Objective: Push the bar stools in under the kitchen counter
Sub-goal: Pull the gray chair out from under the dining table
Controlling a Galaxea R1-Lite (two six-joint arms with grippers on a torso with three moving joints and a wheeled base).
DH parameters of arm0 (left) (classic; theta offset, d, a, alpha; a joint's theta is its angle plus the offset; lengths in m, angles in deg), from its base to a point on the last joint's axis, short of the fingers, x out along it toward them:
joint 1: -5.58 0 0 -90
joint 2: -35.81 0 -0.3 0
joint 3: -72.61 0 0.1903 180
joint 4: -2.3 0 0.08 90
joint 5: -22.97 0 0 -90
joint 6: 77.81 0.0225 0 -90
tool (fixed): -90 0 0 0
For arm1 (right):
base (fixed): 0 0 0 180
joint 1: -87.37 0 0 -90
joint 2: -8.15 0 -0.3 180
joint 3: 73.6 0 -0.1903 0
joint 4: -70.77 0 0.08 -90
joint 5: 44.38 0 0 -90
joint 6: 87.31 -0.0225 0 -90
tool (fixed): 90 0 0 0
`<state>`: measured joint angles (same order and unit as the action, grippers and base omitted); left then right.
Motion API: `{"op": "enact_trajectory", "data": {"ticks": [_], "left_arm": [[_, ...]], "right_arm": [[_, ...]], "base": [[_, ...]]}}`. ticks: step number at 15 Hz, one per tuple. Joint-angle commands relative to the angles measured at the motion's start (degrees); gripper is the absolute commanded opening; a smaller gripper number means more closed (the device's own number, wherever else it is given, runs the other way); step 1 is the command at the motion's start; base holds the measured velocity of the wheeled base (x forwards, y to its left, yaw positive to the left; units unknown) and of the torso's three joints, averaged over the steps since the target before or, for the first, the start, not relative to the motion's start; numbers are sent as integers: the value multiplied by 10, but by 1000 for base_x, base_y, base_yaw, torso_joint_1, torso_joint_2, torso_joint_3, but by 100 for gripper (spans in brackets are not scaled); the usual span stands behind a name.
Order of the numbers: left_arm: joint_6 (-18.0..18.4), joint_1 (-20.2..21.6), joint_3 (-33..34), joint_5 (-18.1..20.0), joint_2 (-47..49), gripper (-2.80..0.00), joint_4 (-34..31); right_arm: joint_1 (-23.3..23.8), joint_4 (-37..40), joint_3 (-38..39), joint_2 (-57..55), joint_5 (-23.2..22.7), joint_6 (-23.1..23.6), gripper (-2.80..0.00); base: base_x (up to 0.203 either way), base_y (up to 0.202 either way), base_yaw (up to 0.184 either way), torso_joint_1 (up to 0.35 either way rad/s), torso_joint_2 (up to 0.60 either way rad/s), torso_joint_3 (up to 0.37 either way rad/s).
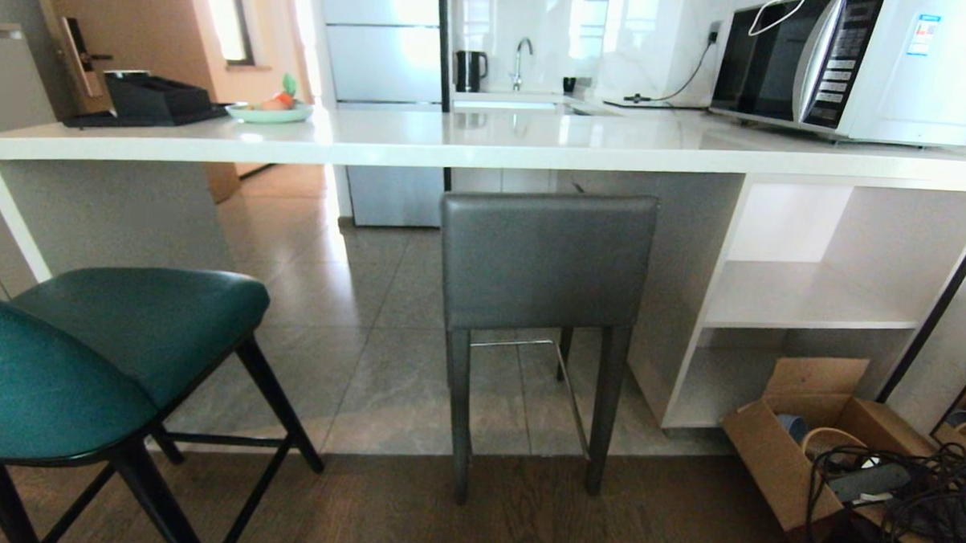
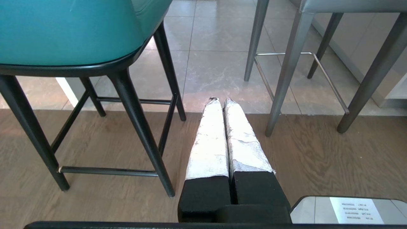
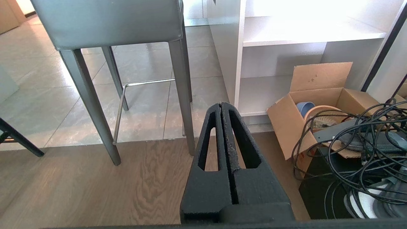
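The grey bar stool (image 1: 546,258) stands in the middle with its back just under the edge of the white kitchen counter (image 1: 487,147). The teal bar stool (image 1: 86,354) stands nearer to me at the left, out from the counter. Neither arm shows in the head view. My left gripper (image 2: 221,101) is shut and empty, low over the wood floor between the teal stool (image 2: 70,31) and the grey stool's legs (image 2: 291,63). My right gripper (image 3: 221,105) is shut and empty too, just right of the grey stool (image 3: 111,22).
An open cardboard box (image 1: 798,443) with bowls and a tangle of black cables (image 1: 917,496) sits on the floor at the right, by the counter's white shelf unit (image 1: 803,307). A microwave (image 1: 852,63), a tray and a plate rest on the counter.
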<state>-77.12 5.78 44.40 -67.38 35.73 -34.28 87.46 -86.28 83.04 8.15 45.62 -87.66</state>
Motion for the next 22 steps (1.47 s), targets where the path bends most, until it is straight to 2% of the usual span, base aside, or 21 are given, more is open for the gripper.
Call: {"op": "enact_trajectory", "data": {"ticks": [1, 4, 8, 10, 16, 19, 22], "left_arm": [[0, 0, 0, 2, 0, -280, -1], [-10, -1, 13, -10, 1, -280, 42], [-9, 0, 12, -10, 0, -280, 39], [5, 1, 12, -3, 0, -280, 41], [-10, 0, 12, -5, 1, -280, 39], [7, 1, 15, -4, 0, -280, 50], [-16, -1, 19, -3, 0, -280, 59]], "right_arm": [[0, 0, 3, -1, 0, 0, -280], [0, 0, 3, -1, 0, 1, -280], [0, 0, 3, -1, 0, 0, -280], [0, 0, 3, -1, 1, -1, -280], [0, 0, 3, -1, 0, -1, -280], [0, 1, 3, -1, 0, 0, -280], [0, 0, 3, -1, 1, -1, -280]], "base": [[0, 0, 0, 0, 0, 0], [0, 0, 0, 0, 0, 0], [0, 0, 0, 0, 0, 0], [0, 0, 0, 0, 0, 0], [0, 0, 0, 0, 0, 0], [0, 0, 0, 0, 0, 0], [0, 0, 0, 0, 0, 0]]}}
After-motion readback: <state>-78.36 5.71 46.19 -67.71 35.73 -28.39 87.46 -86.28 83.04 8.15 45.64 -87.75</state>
